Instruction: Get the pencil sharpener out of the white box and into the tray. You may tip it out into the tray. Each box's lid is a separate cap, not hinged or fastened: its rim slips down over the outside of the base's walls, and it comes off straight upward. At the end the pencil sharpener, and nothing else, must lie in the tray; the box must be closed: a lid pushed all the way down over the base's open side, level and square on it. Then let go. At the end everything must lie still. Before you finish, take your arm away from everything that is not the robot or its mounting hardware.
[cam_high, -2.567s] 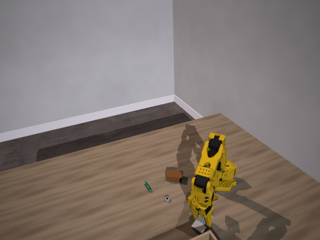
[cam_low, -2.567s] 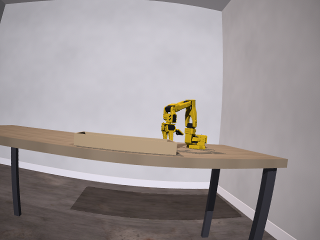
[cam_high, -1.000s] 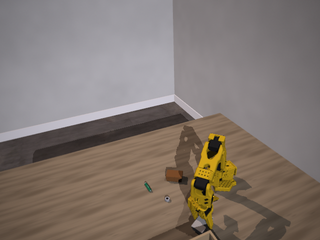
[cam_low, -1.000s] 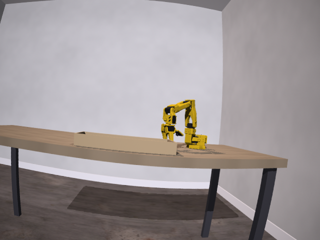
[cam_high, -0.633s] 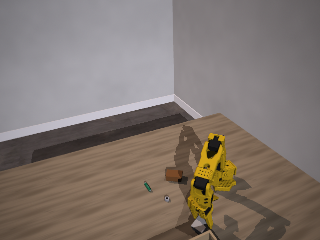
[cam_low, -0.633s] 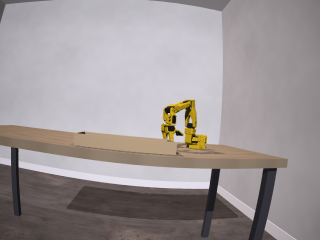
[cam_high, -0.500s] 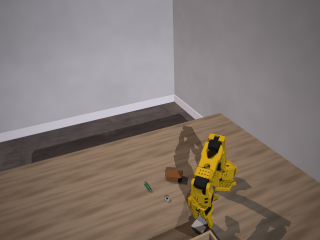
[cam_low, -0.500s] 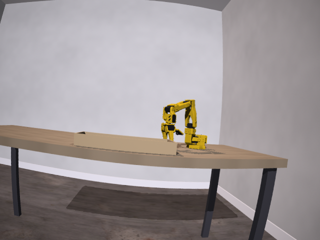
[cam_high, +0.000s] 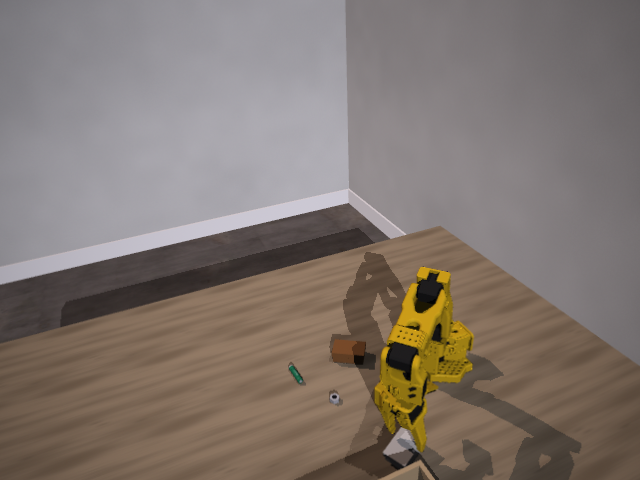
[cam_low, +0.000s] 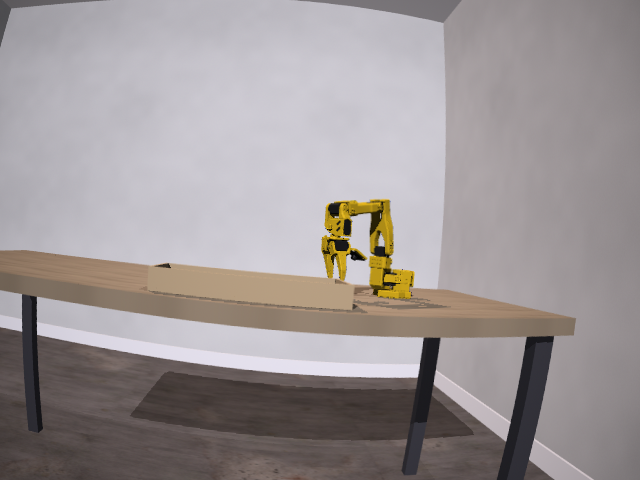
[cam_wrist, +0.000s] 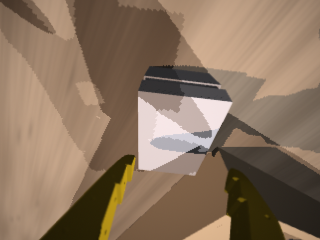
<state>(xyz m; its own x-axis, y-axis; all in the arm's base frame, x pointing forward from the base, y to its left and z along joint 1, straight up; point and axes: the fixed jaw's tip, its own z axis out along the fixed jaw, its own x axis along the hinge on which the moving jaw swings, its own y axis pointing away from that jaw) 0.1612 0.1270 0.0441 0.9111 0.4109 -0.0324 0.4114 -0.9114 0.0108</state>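
Observation:
The white box stands on the table by the tray's end. Its top is white, and its shaded side is dark with a thin pale seam across it; the lid appears to be on. My gripper is partly open and empty, just above the near edge of the box, with a fingertip to either side. The long tan tray is mostly cut off in the top view, and its inside is largely hidden. The pencil sharpener is not identifiable in any view.
A brown block-like box with a dark end, a green pen-like stick and a small whitish ring-like piece lie on the table left of the arm. The tray's wall stands close beside the white box.

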